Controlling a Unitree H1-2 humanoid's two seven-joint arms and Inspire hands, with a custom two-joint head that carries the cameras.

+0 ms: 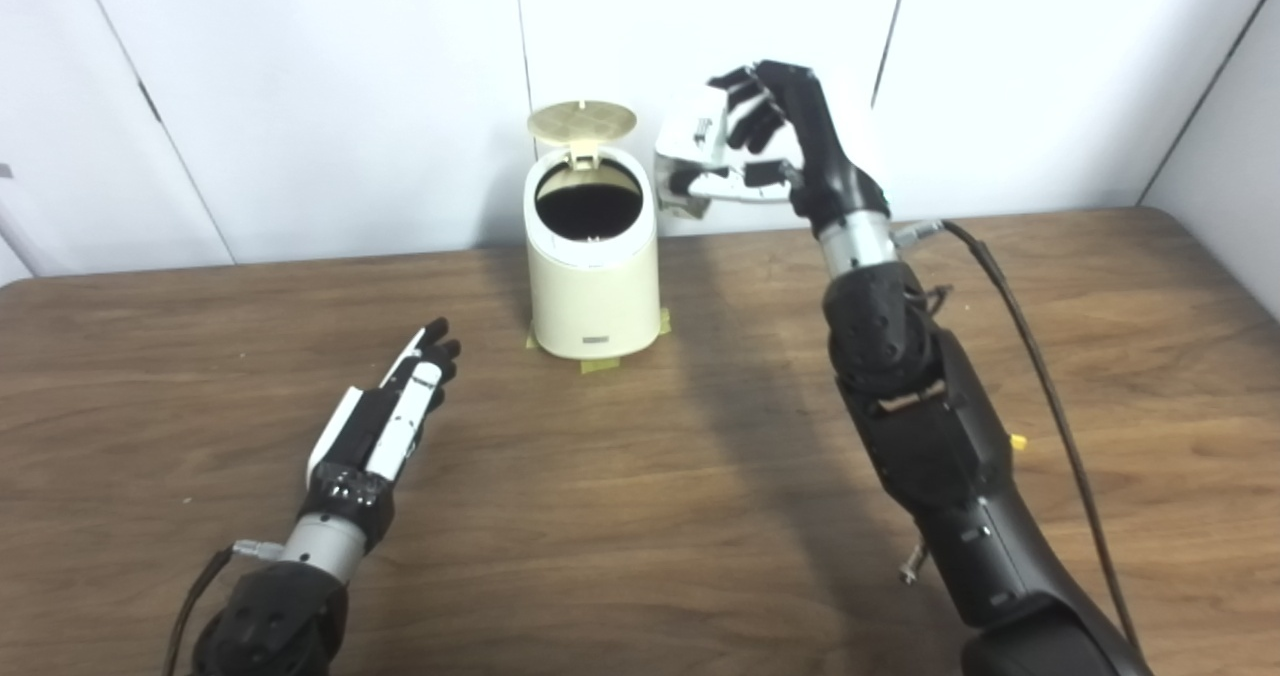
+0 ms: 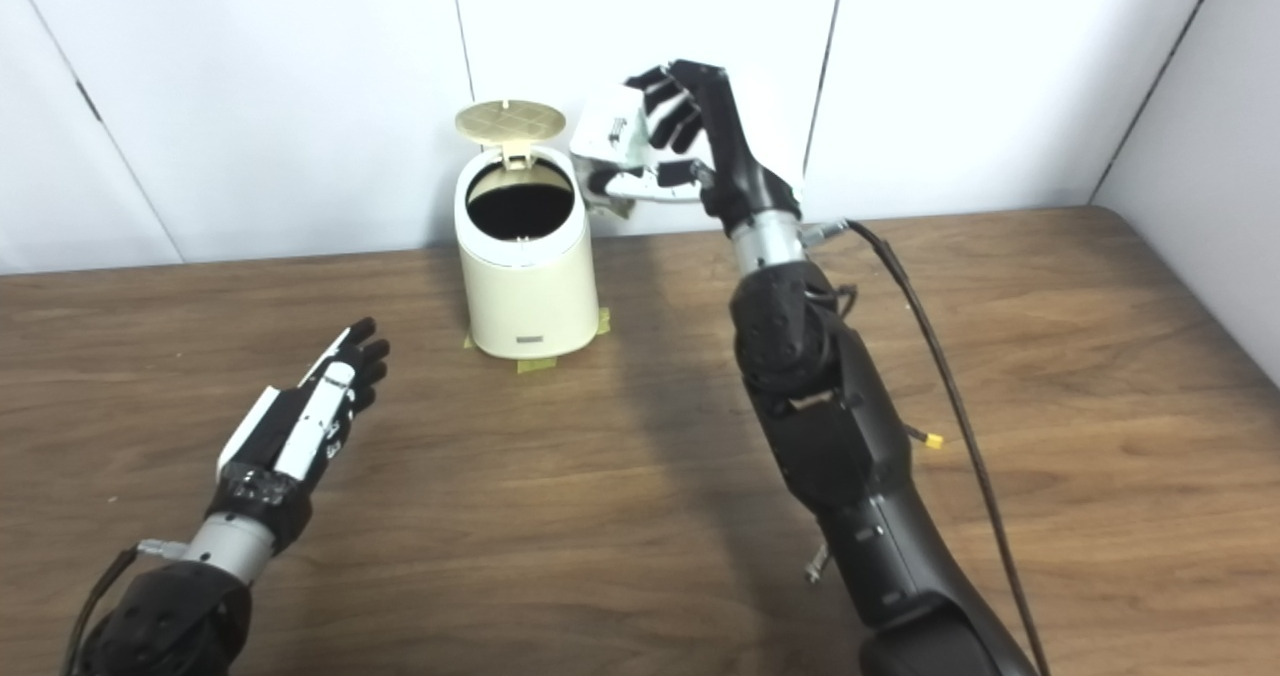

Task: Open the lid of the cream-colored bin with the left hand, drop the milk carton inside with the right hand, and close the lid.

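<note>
**Carton held up beside the open bin**

Nearest the camera, the left robot hand (image 1: 385,421) lies low over the wooden bench (image 1: 640,516), left of centre, with its fingers (image 2: 362,348) straight, side by side and pointing toward the bin; it holds nothing and is well apart from everything else. On the other side, the right arm (image 1: 930,436) rises steeply from the bottom edge, a black cable (image 2: 940,376) trailing along it over the bench, and casts a dark shadow on the wood to its left.

Farther back, the cream bin (image 1: 595,276) stands upright near the rear edge of the bench, on patches of yellowish tape (image 1: 600,364) that show at its foot. Its round lid (image 1: 582,122) is tipped up on the back hinge, standing almost upright against the white wall panels (image 1: 300,86), so the dark round mouth of the bin is fully open.

At the back, the right robot hand (image 1: 775,141) is raised above bench level, just right of the bin's top. Its dark fingers (image 2: 670,116) are wrapped around the white milk carton (image 1: 692,151), which lies tilted in the grip, its near end close to the bin's rim but beside the opening rather than over it
</note>
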